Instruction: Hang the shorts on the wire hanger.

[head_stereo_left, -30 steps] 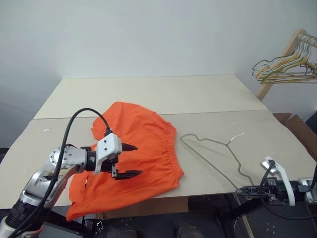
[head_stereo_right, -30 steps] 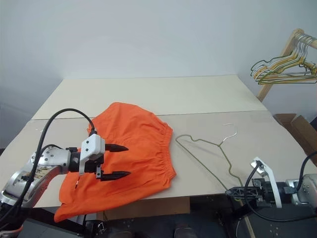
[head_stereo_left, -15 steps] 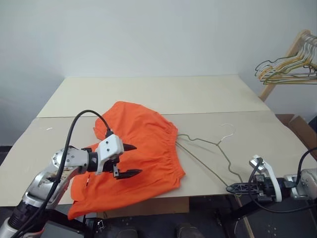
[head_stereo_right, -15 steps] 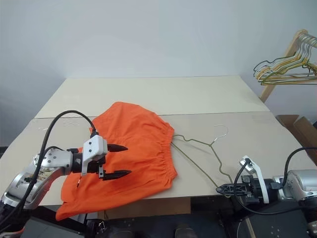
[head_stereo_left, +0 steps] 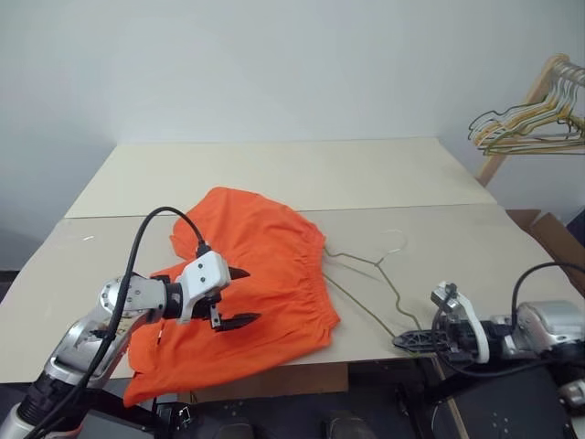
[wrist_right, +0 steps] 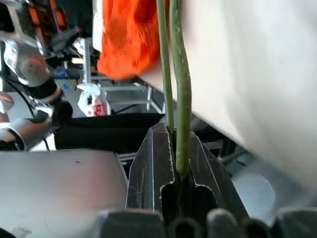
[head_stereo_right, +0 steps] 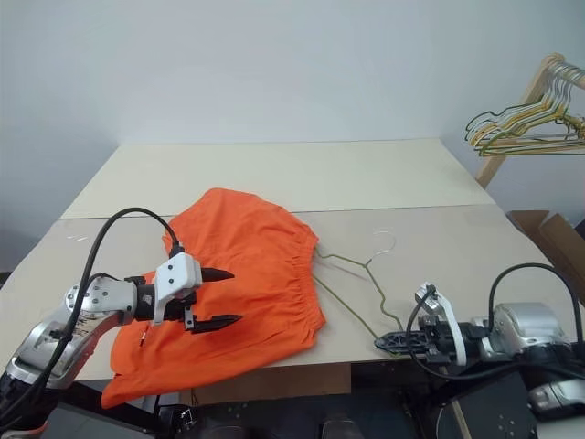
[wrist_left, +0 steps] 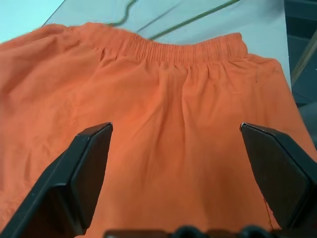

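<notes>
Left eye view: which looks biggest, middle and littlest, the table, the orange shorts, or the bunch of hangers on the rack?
1. Table, biggest.
2. Shorts, middle.
3. Bunch of hangers, littlest, though it hangs farther from the camera, so it may only look that small.

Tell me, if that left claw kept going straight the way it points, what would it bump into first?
Most likely the shorts. The open left gripper points down over the orange fabric, towards the waistband, with nothing between them. How high it hovers is hard to judge.
</notes>
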